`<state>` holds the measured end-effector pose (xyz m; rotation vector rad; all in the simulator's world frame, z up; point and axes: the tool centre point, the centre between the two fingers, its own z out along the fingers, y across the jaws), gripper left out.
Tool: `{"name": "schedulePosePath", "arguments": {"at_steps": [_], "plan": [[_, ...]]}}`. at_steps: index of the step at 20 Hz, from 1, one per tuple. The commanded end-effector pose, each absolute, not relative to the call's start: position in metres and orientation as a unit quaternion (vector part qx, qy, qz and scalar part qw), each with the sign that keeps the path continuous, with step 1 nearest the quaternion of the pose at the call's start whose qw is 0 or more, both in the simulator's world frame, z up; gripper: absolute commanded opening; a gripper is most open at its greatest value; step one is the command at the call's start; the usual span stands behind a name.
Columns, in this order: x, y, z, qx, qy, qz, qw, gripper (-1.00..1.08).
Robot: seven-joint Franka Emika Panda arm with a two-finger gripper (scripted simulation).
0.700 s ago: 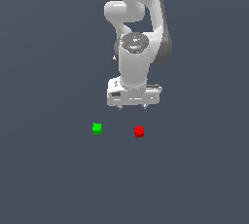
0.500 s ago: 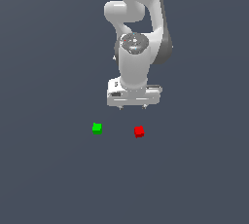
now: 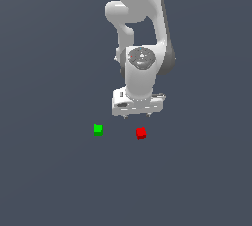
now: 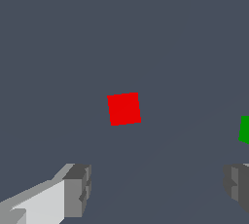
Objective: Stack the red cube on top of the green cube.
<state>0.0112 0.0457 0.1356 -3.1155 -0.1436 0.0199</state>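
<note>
The red cube (image 3: 141, 132) lies on the dark grey floor, just below the white hand in the exterior view. The green cube (image 3: 98, 129) rests apart from it, toward the exterior view's left. My gripper (image 3: 138, 116) hangs above the floor, slightly behind the red cube, its short fingertips barely showing under the hand. In the wrist view the red cube (image 4: 124, 108) sits ahead of the gap between two widely spread fingers (image 4: 77, 190), with nothing between them. The green cube (image 4: 244, 129) is cut off by that picture's edge.
The arm's white links (image 3: 142, 28) rise behind the hand. Apart from the two cubes, only flat dark grey floor (image 3: 49, 181) shows.
The hand has shifted slightly lower toward the red cube. Neither cube has moved.
</note>
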Motion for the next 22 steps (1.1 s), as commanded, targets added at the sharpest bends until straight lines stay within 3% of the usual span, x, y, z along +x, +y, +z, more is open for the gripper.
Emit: {"name": "schedulePosePath", "arguments": {"at_steps": [1,10,22], "plan": [[0.017,0.051,0.12,-0.998,-0.06,0.005,0.009,1.0],[0.037,0.068,0.077,-0.995,-0.1,0.001,0.002,1.0],[0.04,0.071,0.061,-0.994,-0.106,0.001,0.0,1.0]]}}
